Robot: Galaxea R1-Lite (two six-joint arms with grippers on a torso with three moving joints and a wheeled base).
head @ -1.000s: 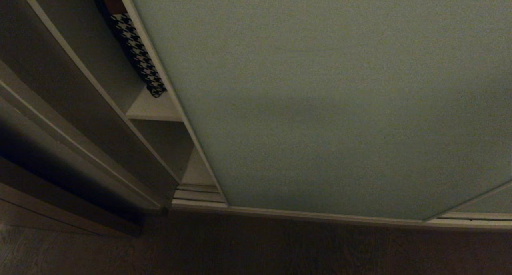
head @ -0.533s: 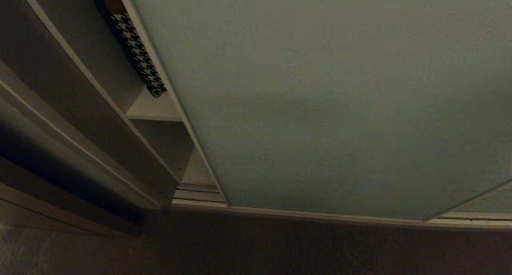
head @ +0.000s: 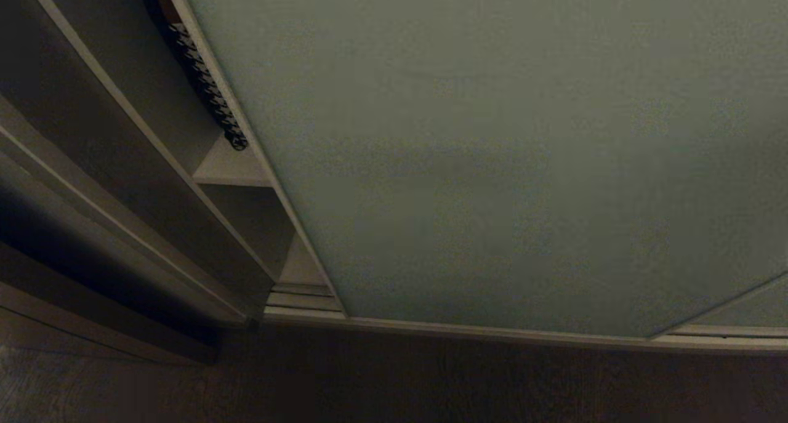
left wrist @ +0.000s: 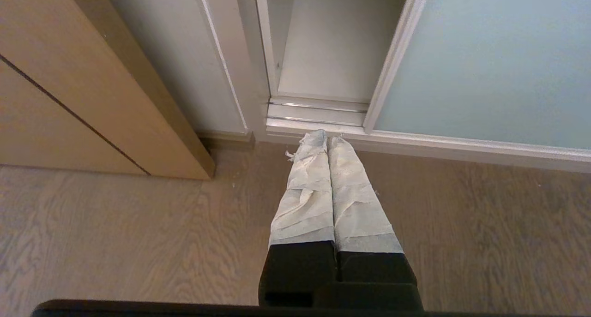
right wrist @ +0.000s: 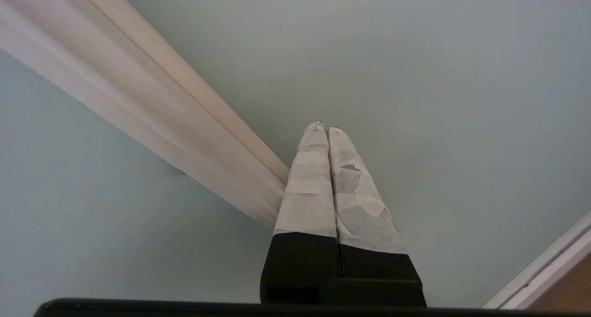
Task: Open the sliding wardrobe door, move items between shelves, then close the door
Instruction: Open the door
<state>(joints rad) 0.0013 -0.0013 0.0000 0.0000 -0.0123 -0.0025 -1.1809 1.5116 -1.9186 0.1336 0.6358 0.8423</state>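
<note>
pressing the door (head: 492, 152) toward its end, right pincer (right wrist: 322, 128) clenched empty.
stiff, slick panel; frame edge (right wrist: 184, 104) is offering purchase.

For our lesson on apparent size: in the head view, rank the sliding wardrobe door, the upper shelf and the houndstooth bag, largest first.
1. Sliding wardrobe door
2. Upper shelf
3. Houndstooth bag, though the door mostly hides it.
</note>
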